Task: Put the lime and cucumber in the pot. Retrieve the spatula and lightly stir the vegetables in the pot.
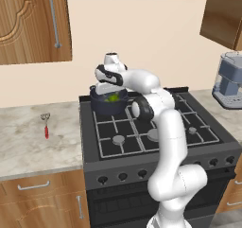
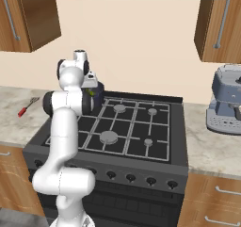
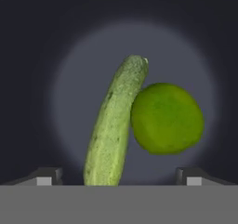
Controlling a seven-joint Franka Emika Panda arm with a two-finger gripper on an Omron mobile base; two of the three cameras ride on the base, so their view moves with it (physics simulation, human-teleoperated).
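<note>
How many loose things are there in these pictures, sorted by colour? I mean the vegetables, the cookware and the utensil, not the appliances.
Green: 2, the cucumber and the lime, both inside the pot
Dark navy-grey: 1, the pot on the stove's back left burner
Red and silver: 1, the spatula on the counter left of the stove
Total: 4

1. The black stove (image 1: 156, 137) carries the dark pot (image 1: 108, 104) on its rear left burner.
2. The marble table (image 1: 28, 132) left of the stove carries the red-handled spatula (image 1: 46, 124), well apart from the pot.
3. The table right of the stove carries a grey coffee machine (image 2: 227, 101).
</note>
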